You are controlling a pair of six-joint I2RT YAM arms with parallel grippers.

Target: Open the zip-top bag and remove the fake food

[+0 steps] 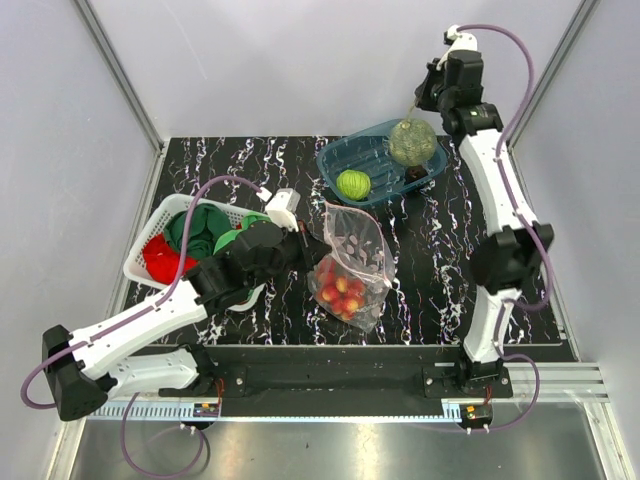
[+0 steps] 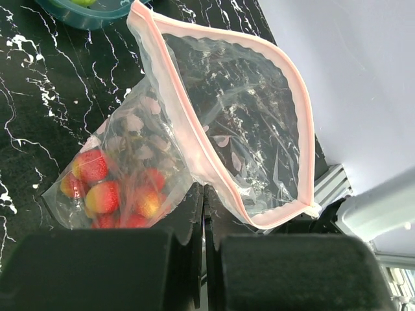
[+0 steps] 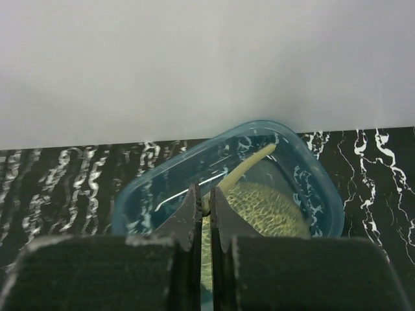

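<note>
The left arm (image 1: 150, 320) lies low and bent, left tool (image 2: 203, 194) nipped onto the bag (image 2: 253, 123) rim. The right arm (image 1: 495, 170) reaches far forward, right tool (image 3: 202, 202) clamping the melon stem (image 3: 249, 163).

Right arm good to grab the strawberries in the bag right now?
Probably not yet: the right gripper is shut on the melon stem above the blue tub. The bag mouth gapes open, held by the left gripper, so access looks free afterwards.

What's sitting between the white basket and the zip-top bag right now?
The left end effector, shut on the rim of the zip-top bag. The top view shows it right of the white basket.
</note>
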